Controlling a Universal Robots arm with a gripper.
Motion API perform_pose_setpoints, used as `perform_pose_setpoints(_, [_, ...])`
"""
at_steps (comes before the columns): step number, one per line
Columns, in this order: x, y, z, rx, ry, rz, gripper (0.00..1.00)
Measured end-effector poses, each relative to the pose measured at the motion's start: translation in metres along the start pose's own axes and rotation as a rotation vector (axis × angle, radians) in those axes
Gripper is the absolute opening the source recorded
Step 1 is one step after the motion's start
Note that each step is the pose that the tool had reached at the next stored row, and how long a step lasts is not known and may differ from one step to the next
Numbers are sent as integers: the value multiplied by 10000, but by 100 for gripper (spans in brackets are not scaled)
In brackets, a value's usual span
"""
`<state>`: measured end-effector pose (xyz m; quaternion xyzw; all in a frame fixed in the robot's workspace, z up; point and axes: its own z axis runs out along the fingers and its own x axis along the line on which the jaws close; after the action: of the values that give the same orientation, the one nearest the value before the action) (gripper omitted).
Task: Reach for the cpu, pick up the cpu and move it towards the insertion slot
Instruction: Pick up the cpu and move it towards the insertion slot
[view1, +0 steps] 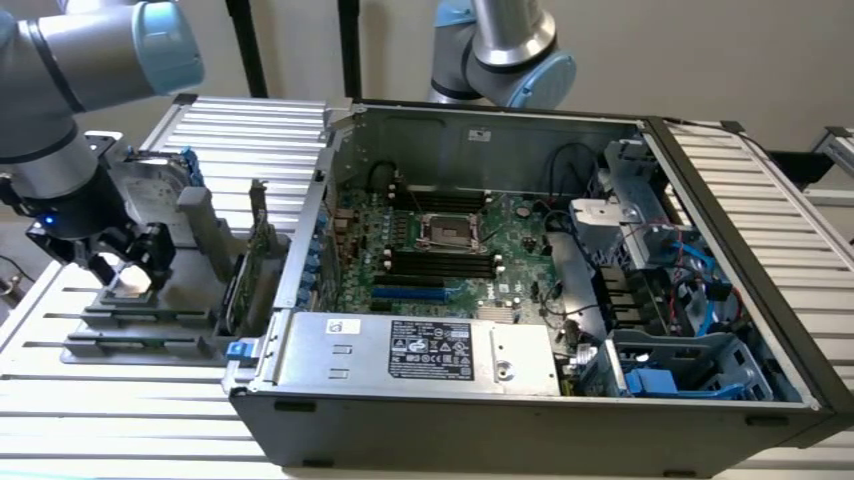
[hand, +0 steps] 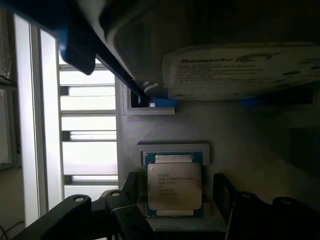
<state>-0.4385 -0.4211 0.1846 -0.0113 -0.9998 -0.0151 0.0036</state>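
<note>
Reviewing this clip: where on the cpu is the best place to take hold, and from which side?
Probably best to take the cpu by two opposite edges, coming straight down. It lies flat, face up, in a shallow recess of the grey holder, so only its thin edges offer purchase. The open fingers stand one at each side; the hard drive crowds a third edge.

Upright hard drive (view1: 150, 190) just beside pincer (view1: 130, 272); open PC case (view1: 534, 430) well apart, toward exterior view's right; slatted table (view1: 107, 440) below.
</note>
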Motion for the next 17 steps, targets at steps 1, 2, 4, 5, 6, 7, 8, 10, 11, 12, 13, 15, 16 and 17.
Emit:
perform_pose_setpoints(1, [-2,0,0,0,0,0,71])
perform_pose_setpoints(2, [-3,0,0,0,1,-1,71])
perform_pose_setpoints(4, [-6,0,-1,1,4,-3,69])
perform_pose_setpoints(5, [-7,0,-1,1,4,-4,69])
perform_pose_setpoints(6, [-6,0,-2,2,10,-4,63])
perform_pose_setpoints(7, [-7,0,-3,3,11,-5,56])
perform_pose_setpoints(8, [-8,0,-2,2,10,-7,55])
perform_pose_setpoints(10, [-9,0,-1,2,8,-8,55])
perform_pose_setpoints(11, [-9,0,-1,1,8,-8,55])
perform_pose_setpoints(12, [-9,0,-1,1,7,-8,55])
perform_pose_setpoints(13, [-9,0,-1,1,8,-8,55])
perform_pose_setpoints(15, [-9,0,-1,1,8,-8,55])
perform_pose_setpoints(16, [-9,0,-2,1,7,-8,55])
perform_pose_setpoints(17, [-10,1,-10,-3,-1,-9,55])
